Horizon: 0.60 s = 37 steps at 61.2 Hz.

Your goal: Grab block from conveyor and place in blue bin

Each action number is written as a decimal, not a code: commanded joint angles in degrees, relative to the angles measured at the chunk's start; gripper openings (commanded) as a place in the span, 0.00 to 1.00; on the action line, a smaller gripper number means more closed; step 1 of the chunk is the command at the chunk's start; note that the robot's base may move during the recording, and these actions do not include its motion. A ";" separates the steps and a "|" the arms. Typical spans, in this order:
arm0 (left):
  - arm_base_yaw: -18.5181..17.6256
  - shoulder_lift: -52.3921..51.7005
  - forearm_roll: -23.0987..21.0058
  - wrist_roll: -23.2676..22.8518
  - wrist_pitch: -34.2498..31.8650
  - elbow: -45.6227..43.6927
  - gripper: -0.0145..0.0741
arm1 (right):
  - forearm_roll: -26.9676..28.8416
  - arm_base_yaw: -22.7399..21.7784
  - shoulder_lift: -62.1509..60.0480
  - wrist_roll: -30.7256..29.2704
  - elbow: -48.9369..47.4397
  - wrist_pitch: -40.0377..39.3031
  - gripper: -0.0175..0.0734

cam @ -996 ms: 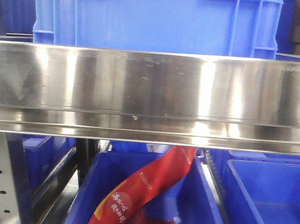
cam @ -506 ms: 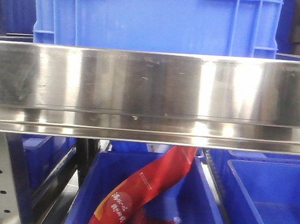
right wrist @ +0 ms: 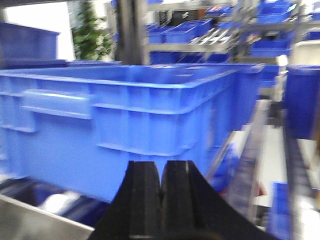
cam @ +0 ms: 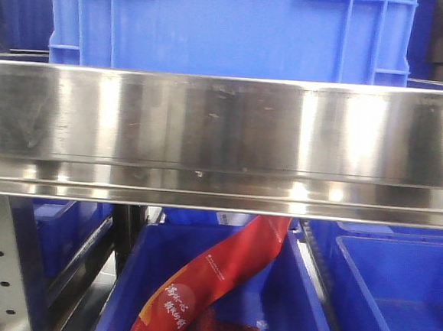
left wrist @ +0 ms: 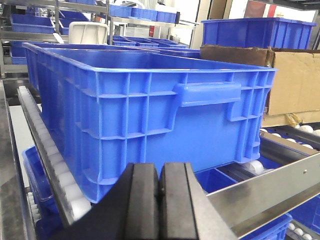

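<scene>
Front view is mostly a shiny steel rail [cam: 223, 143] running straight across, with a big blue bin [cam: 232, 28] sitting behind and above it. Below the rail there's another blue crate [cam: 287, 309] with a red printed bag [cam: 212, 284] lying slanted in it, and one more crate [cam: 395, 294] to its right.

Left wrist view – same kind of bin [left wrist: 150, 115] up close, resting on white rollers [left wrist: 55, 165], a cardboard box [left wrist: 290, 85] off to the right. The left gripper [left wrist: 159, 200] has its black pads pressed together, nothing between them.

Right wrist view is blurry – bin [right wrist: 115, 125] straight ahead, right gripper [right wrist: 161, 200] pinched closed too, empty.

Can't spot any block in any view.
</scene>
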 commanded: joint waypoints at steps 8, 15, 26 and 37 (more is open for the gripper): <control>0.03 -0.48 -0.37 0.08 -1.10 0.05 0.04 | -0.48 -12.93 -9.87 -0.36 9.92 -1.26 0.01; 0.03 -0.48 -0.37 0.08 -1.10 0.05 0.04 | -0.48 -17.35 -15.14 -0.36 15.19 -2.43 0.01; 0.03 -0.48 -0.37 0.08 -1.10 0.05 0.04 | -0.48 -19.21 -18.61 -0.36 19.10 -4.51 0.01; 0.03 -0.46 -0.37 0.08 -1.20 0.05 0.04 | -0.48 -19.21 -18.61 -0.36 19.10 -3.97 0.01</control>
